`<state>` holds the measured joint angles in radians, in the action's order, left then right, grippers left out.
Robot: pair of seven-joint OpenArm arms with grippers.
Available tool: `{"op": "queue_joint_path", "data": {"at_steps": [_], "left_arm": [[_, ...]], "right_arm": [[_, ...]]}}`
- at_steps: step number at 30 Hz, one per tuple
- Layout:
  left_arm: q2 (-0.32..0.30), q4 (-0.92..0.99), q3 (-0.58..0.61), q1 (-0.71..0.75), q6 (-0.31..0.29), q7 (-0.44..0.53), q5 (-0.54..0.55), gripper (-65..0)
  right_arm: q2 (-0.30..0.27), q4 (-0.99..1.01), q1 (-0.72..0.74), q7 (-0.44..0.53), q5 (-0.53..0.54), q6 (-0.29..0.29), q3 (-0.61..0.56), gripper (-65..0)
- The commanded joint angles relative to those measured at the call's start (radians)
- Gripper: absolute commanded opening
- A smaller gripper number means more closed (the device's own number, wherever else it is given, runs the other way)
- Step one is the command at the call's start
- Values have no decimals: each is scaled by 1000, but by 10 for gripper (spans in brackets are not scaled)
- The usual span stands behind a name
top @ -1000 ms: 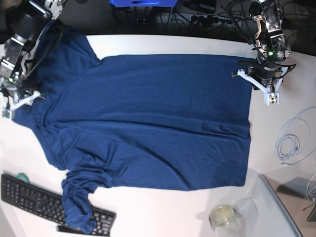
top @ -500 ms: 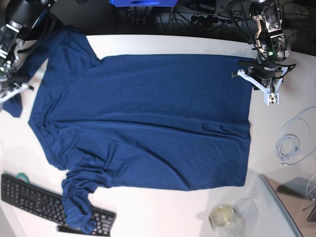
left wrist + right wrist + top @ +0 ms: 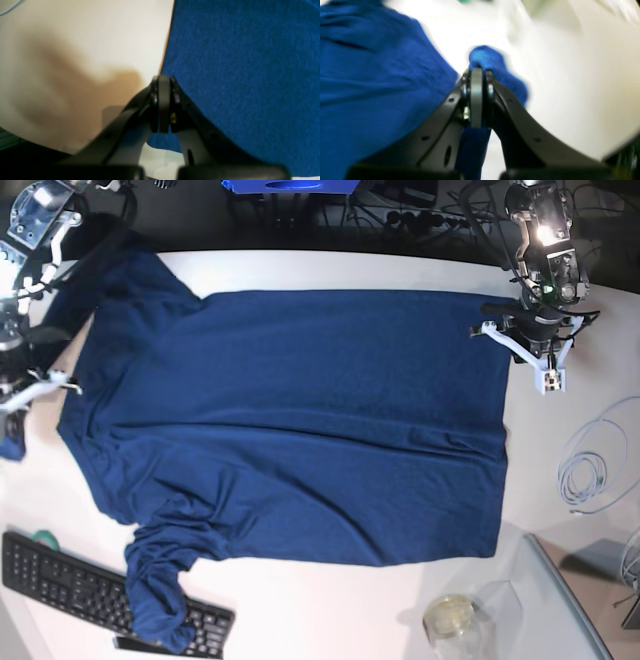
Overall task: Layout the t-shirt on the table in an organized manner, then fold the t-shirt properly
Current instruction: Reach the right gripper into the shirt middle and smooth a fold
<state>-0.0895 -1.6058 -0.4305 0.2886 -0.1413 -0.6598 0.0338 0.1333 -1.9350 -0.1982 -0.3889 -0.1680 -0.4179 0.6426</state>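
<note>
While the t-shirt (image 3: 290, 425) is lying mostly spread on the surface (image 3: 350, 272), right gripper (image 3: 477, 72) is pinching a sleeve; left gripper (image 3: 163, 82), pressed together beside the hem, is holding nothing visible; one sleeve bunched, folding pending.

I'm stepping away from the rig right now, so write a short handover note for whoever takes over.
Left gripper: shut, at the hem-side edge of the t-shirt; whether it pinches cloth is unclear.
Right gripper: shut on the t-shirt, holding a bunched bit at the sleeve end.
T-shirt: spread mostly flat on the table; lower sleeve crumpled and lying over the keyboard.
Done: body laid out.
Left: flatten both sleeves, clear the keyboard, then fold.
</note>
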Motion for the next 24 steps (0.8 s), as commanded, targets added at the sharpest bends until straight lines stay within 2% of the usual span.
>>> {"op": "queue_joint_path", "data": {"at_steps": [1,3,9,14,17,24], "left_arm": [[-26,-21,-4,-2,4,16,1,-650],[-37,-21,-8,-1,4,16,1,-650],[-63,-21,-158,-5,4,15,-1,-650],[-103,-21,-236,7,4,15,-1,-650],[-106,-21,-284,24,4,15,-2,-650],[-131,-21,-302,59,4,15,-2,-650]], "right_arm": [[-7,-34,6,28,8,-3,-23,-650],[-7,-50,-4,31,35,-3,-88,-650],[-14,-70,-19,34,230,-6,-243,-650],[-14,-68,-30,32,232,-6,-430,-650],[-14,-67,-27,32,232,-6,-559,-650],[-14,-45,18,29,232,-2,-788,-650]]}}
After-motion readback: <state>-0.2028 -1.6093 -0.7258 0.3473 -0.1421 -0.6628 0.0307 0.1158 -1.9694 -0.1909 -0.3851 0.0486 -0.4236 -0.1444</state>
